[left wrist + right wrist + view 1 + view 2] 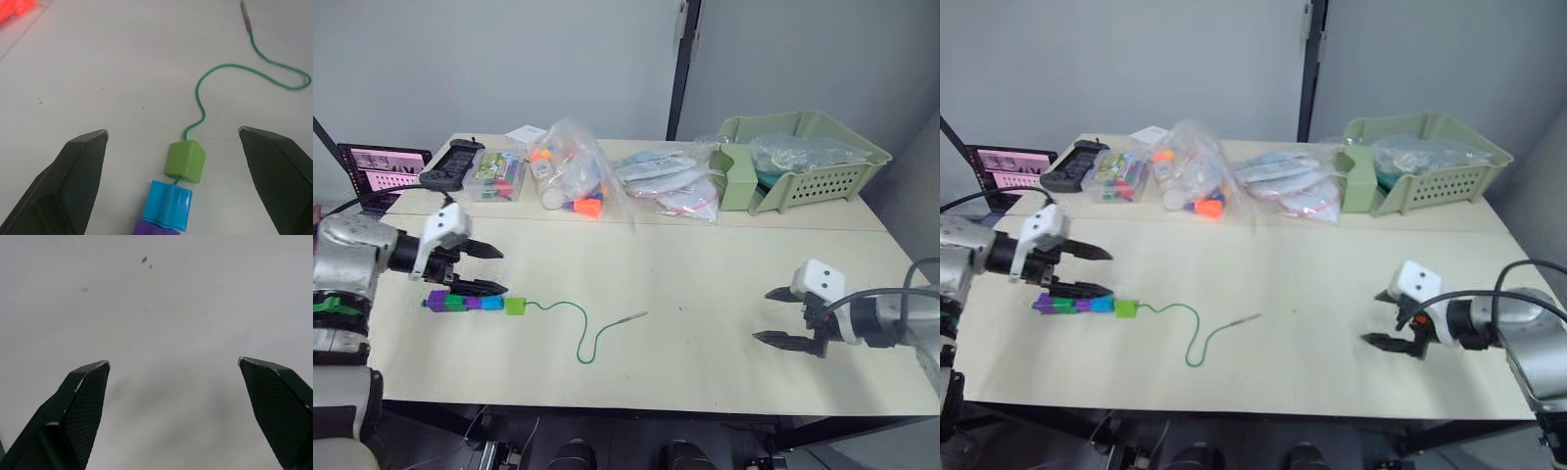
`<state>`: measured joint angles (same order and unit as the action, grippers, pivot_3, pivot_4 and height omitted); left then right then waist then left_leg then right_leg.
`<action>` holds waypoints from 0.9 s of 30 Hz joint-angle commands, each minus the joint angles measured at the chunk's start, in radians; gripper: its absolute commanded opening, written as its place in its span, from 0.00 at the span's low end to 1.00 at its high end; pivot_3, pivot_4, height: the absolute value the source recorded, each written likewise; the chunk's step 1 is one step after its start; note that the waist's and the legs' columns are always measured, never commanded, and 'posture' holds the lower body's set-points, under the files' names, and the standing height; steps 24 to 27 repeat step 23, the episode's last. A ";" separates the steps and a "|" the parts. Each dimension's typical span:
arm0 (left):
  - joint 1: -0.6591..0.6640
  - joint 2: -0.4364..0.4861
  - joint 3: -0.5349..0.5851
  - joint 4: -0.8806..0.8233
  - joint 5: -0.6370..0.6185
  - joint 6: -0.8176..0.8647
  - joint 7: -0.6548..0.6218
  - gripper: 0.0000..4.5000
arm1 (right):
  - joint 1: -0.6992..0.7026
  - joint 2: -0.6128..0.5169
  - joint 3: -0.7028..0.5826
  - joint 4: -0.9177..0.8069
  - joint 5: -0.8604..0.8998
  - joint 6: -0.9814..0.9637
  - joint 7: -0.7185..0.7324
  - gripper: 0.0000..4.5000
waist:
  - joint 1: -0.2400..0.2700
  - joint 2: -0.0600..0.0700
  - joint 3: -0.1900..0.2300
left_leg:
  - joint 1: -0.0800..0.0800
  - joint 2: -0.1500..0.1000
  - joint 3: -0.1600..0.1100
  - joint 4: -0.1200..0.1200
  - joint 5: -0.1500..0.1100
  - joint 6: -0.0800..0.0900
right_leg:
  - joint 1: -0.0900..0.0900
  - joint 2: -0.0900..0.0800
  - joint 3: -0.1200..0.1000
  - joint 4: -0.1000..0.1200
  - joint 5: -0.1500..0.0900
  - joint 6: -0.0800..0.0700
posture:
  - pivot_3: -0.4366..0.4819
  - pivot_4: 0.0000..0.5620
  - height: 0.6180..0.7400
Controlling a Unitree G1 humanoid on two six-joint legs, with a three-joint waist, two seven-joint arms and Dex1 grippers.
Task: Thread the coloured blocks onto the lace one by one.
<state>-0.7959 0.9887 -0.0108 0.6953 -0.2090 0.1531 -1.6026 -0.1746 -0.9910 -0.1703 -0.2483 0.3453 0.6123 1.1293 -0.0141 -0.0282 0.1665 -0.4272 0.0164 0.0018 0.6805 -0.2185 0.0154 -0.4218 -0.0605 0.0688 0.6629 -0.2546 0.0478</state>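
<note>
1. the cream table [705,284] carries everything.
2. left gripper [489,269] hovers released over the coloured blocks [475,303]; right gripper [773,315] released above bare table.
3. five blocks sit strung in a row at the table's left.
4. the lace [582,333] curls rightward from them, tip free.

Small coloured plastic cubes [475,303] sit in a row, strung on a thin green cord [585,333] lying curvy on the table.

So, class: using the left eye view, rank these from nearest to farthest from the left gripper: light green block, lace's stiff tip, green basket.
1. Light green block, just right of the left gripper.
2. Lace's stiff tip, mid-table.
3. Green basket, far right corner.
</note>
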 commanded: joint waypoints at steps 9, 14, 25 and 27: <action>0.514 0.098 0.489 -0.176 -0.197 0.105 0.203 1.00 | 0.093 0.101 -0.199 0.090 0.058 -0.110 -0.099 0.98 | -0.006 0.000 0.000 | 0.004 0.002 0.002 -0.002 0.000 0.000 | 0.001 0.000 0.000 0.000 0.000 -0.001 | 0.48 0.27 0.97; 0.679 0.030 0.634 -0.263 -0.220 0.083 0.345 1.00 | 0.089 0.130 -0.193 0.150 0.054 -0.179 -0.127 0.98 | 0.003 0.000 0.000 | 0.005 0.003 0.003 -0.002 0.000 0.000 | 0.002 -0.001 0.000 0.000 -0.001 -0.002 | 0.48 0.27 0.97; 0.835 -0.041 0.685 -0.350 -0.204 0.042 0.474 1.00 | 0.117 0.142 -0.191 0.169 0.061 -0.219 -0.145 0.98 | 0.002 0.000 0.000 | 0.005 0.004 0.003 -0.003 0.000 0.000 | 0.002 -0.002 0.001 -0.001 -0.001 -0.002 | 0.48 0.27 0.97; 0.835 -0.041 0.685 -0.350 -0.204 0.042 0.474 1.00 | 0.117 0.142 -0.191 0.169 0.061 -0.219 -0.145 0.98 | 0.002 0.000 0.000 | 0.005 0.004 0.003 -0.003 0.000 0.000 | 0.002 -0.002 0.001 -0.001 -0.001 -0.002 | 0.48 0.27 0.97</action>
